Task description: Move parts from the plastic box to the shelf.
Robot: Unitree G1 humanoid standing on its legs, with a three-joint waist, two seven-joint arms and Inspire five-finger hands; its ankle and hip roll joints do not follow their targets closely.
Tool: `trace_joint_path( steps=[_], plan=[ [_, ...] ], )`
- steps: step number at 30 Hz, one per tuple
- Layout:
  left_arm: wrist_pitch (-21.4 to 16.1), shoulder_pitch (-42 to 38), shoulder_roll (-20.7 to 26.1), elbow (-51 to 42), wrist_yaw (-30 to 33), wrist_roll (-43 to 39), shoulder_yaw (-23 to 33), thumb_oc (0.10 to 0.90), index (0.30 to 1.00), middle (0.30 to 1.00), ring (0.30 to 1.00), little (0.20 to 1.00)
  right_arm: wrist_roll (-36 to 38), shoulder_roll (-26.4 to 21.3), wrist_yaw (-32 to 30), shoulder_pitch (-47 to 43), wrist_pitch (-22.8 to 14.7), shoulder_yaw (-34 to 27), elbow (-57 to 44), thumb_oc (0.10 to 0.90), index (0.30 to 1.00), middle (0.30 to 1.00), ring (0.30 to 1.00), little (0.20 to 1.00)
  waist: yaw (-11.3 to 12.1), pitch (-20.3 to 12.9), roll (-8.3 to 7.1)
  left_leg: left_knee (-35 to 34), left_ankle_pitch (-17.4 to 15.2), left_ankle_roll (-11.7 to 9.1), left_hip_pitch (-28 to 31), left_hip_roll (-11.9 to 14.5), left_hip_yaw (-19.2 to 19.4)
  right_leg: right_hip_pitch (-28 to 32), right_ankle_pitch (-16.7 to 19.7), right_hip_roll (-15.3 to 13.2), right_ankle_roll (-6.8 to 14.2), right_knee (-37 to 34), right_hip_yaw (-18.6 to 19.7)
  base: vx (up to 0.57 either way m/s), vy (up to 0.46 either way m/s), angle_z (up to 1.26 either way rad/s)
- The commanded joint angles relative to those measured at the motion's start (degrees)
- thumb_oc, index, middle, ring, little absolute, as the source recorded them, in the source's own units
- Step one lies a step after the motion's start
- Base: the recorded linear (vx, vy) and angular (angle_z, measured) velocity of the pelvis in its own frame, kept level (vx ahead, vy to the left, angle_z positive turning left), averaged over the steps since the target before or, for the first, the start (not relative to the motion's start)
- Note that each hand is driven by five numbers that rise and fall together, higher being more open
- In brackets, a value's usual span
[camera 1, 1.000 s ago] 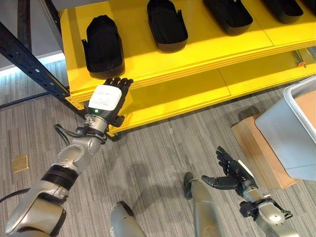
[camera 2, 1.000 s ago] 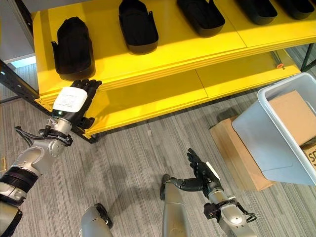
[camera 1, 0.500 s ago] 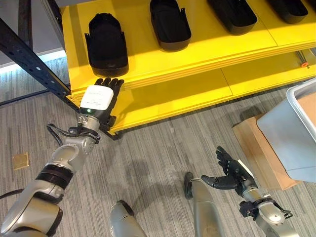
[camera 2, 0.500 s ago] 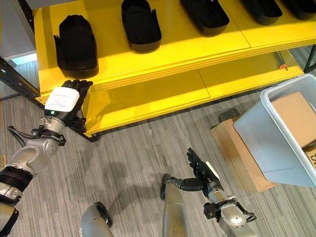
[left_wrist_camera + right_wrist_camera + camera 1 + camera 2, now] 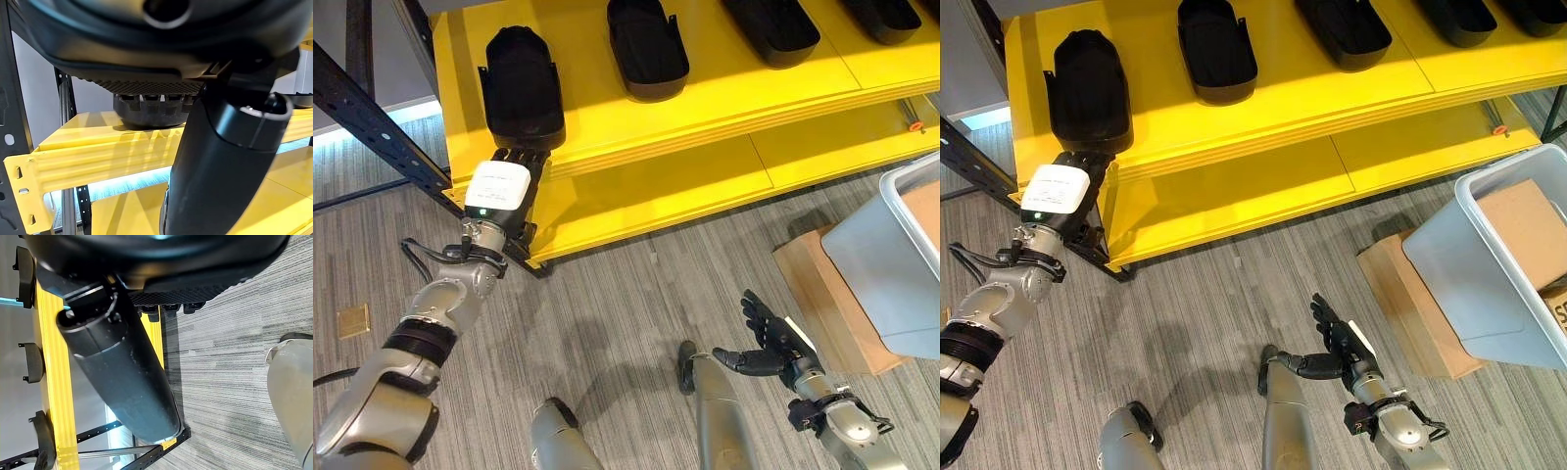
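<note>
Left eye view: left hand (image 5: 496, 189) at shelf (image 5: 705, 98) edge.

Black parts (image 5: 522, 86) — on yellow shelf (image 5: 744, 88)

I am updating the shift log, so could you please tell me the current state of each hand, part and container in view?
left hand: open, fingers straight, raised at the front edge of the shelf, holding nothing.
right hand: open, low over the floor, empty.
leftmost black part: lying on the upper level of the shelf, just past the left hand.
second black part: lying on the shelf, untouched.
plastic box: upright, resting on cardboard, a brown carton inside.
</note>
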Motion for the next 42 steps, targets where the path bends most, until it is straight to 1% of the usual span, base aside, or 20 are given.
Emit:
trace_joint_path(
  steps=[1,13,15,19,42],
  plan=[
    [-0.02,-6.65,2.15,-0.01,4.56,-3.21,0.99,0.900,1.000,1.000,1.000,1.000,-0.19,-2.18,-0.61,1.38,-5.54,-3.02,-4.74,0.900,1.000,1.000,1.000,1.000,-0.62,-4.42,0.11,1.57,5.68,-0.36,-5.01,1.43,-4.52,7.99,-1.32,-4.02,5.21,-2.68,3.93,0.00,0.000,0.00],
    [-0.01,-11.56,0.66,5.95,4.38,-4.96,-2.90,0.900,1.000,1.000,1.000,1.000,0.35,-2.36,-0.42,1.07,-5.63,-2.14,-4.45,0.900,1.000,1.000,1.000,1.000,-1.39,-4.68,0.04,1.95,5.42,-0.24,-5.32,1.48,-4.37,7.27,-1.20,-3.99,5.34,-2.21,4.26,0.00,0.001,-0.01],
    [0.11,-13.11,0.22,8.25,4.41,-5.83,-3.90,0.900,1.000,1.000,1.000,1.000,0.41,-2.50,-0.55,1.17,-5.72,-2.02,-4.38,0.900,1.000,1.000,1.000,1.000,-1.72,-4.74,-0.02,2.00,5.45,-0.27,-5.40,1.55,-4.41,7.06,-1.02,-3.92,5.38,-2.25,4.37,0.00,0.006,-0.02],
    [-0.02,-13.91,-0.18,9.53,4.37,-6.54,-4.52,0.900,1.000,1.000,1.000,1.000,0.40,-2.59,-0.58,1.06,-5.76,-1.99,-4.15,0.900,1.000,1.000,1.000,1.000,-1.89,-4.83,-0.06,2.09,5.23,-0.24,-5.41,1.56,-4.28,6.86,-0.95,-3.91,5.43,-2.08,4.53,0.00,0.000,0.00],
    [-0.89,-16.06,-1.74,13.17,4.46,-13.07,-4.39,0.900,1.000,1.000,1.000,1.000,0.74,-2.58,-0.57,0.91,-5.61,-1.36,-3.31,0.900,1.000,1.000,1.000,1.000,-2.48,-5.63,-0.25,1.81,5.52,-0.49,-5.03,1.83,-3.78,6.56,-0.51,-3.62,5.55,-2.25,4.91,0.00,0.002,-0.01]
  ],
)
